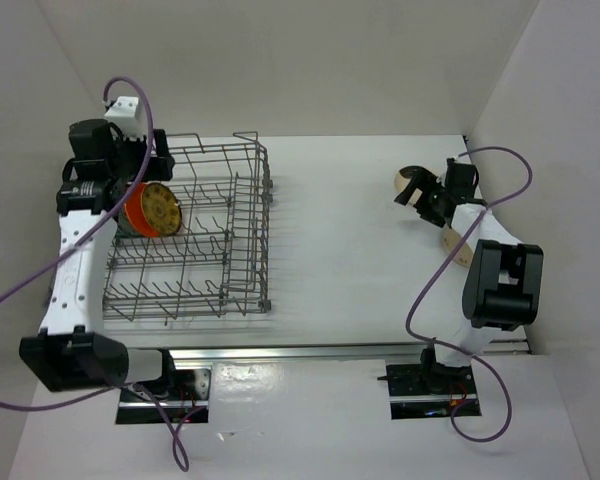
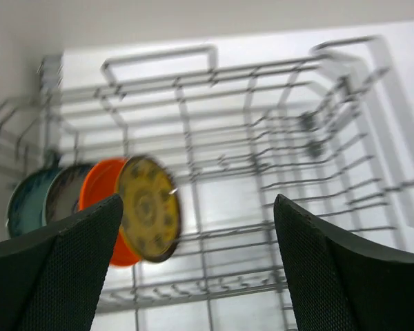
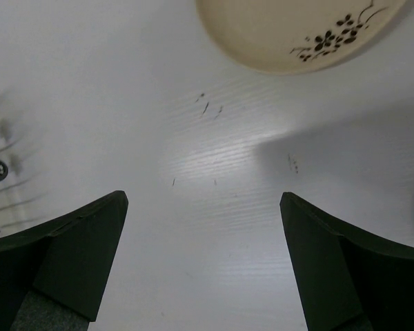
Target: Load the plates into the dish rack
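Hanging over the far left end of the rack (image 1: 195,235), the left gripper (image 2: 198,203) has its two dark fingers (image 2: 62,269) spread wide, and nothing lies between them but the grey wires below. Four plates stand on edge in a close row among the tines at that end of the rack. The yellow plate (image 2: 148,207) is nearest the middle of the rack and leans a little, with the orange plate (image 2: 98,189) just behind it and touching or nearly so. The two blue-green plates (image 2: 24,203) come after that, towards the rack's end wall. The left wrist view is blurred, so which tines hold each plate cannot be told. The rack sits on the left half of the white table (image 1: 350,250), its long side running away from the arm bases. On the right half, well apart from the rack, the right gripper (image 3: 203,196) hovers low over bare table, its fingers also fully parted and holding nothing. A cream plate (image 3: 283,34) with dark flower marks lies flat on the table just ahead of those fingers, not touching them. A second cream plate (image 1: 457,250) lies near it, partly hidden under the right arm.
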Tool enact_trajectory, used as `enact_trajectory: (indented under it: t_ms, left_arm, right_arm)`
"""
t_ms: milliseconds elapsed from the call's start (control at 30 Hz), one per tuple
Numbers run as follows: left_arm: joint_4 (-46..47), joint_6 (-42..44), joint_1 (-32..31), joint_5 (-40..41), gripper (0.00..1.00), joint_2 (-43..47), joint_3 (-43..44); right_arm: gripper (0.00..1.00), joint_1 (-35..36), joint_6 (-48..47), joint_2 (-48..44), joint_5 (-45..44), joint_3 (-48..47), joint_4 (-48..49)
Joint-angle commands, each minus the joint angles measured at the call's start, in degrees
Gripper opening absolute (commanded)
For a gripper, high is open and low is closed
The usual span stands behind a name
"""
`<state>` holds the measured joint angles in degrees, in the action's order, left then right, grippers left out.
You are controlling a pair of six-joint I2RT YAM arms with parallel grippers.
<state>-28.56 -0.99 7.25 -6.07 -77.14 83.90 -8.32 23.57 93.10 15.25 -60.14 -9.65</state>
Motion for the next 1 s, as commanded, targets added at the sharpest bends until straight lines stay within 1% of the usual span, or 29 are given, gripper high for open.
enact_trajectory:
  t_ms: [0,100,167,200,233,333,433,533,767,833,933,967]
  left_arm:
    - [4.55,-3.39,-0.48,-14.12,0.95,4.19,-0.31]
    - [6.75,-5.85,-1.96,-23.51,0.95,5.42,-1.19]
    - [7.55,-6.56,-3.28,-25.13,0.95,5.95,-2.59]
    - [7.55,-6.56,-4.51,-25.14,0.95,5.95,-2.6]
    - [7.55,-6.56,-5.04,-25.14,0.95,5.95,-3.12]
    - [6.06,-6.56,-5.66,-24.61,0.95,6.56,-3.74]
    - [6.06,-6.56,-5.66,-23.91,0.95,7.88,-5.23]
    - [7.81,-7.7,-6.19,-23.38,0.95,9.11,-6.81]
    - [7.81,-9.98,-6.19,-25.66,0.95,8.06,-6.82]
    - [8.34,-10.69,-6.19,-25.66,0.95,8.68,-7.51]
    - [9.92,-11.83,-6.19,-25.66,0.95,10.0,-8.84]
    - [9.92,-11.84,-6.19,-25.66,0.95,10.0,-8.84]
  right_arm:
    - [1.0,-2.39,-1.16,3.82,-4.96,-5.33,2.35]
    - [0.97,-5.38,-1.16,9.0,-1.99,-9.11,2.35]
    - [0.95,-5.92,-1.16,11.39,-1.97,-11.66,2.96]
    - [0.95,-5.92,-1.16,12.45,-4.15,-12.45,2.97]
    - [0.95,-5.92,-1.16,14.37,-4.17,-14.29,2.1]
    - [0.95,-6.53,-1.68,16.41,-6.36,-16.41,1.3]
    - [0.94,-7.15,-1.69,18.51,-6.9,-17.12,0.77]
    - [0.93,-7.77,-1.69,21.23,-6.28,-17.73,2.96]
    - [0.85,-8.29,-0.55,27.83,-5.75,-20.8,4.11]
    - [0.82,-8.29,-0.55,29.5,-5.75,-21.34,4.11]
    - [0.79,-8.29,-0.55,31.26,-6.37,-23.18,3.41]
    - [0.75,-8.29,-0.55,32.4,-6.37,-24.14,3.41]
